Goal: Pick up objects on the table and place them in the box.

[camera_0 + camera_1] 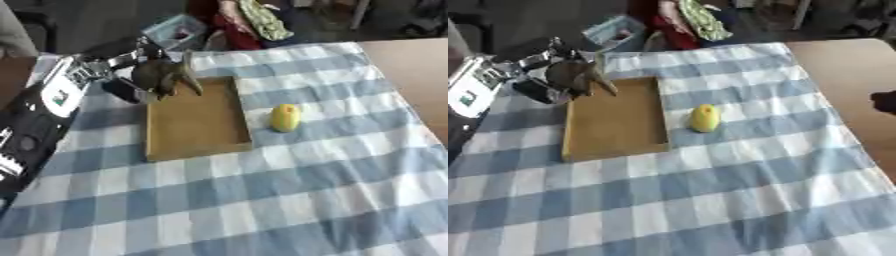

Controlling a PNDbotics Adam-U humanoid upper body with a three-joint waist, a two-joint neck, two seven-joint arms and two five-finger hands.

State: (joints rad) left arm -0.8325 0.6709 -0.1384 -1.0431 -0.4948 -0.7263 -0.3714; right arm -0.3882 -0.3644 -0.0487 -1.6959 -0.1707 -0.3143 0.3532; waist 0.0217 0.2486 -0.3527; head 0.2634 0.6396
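Up at the box's far left corner, left hand point(166, 75) with fingers closed around a brown toy animal, shallow tan box point(194, 120) on blue checked cloth point(289, 185), yellow fruit-like object point(285, 117) just right of the box.

box point(194, 123): shallow tan tray, rectangular, low walls, lying flat on the checked cloth with its long side running away from me; i see nothing lying on its floor. yellow object point(285, 118): smooth, oval, lemon-like, resting on the cloth just beside the box's right wall, outside it and not touching it that i can tell. it sits about level with the middle of the box's length.
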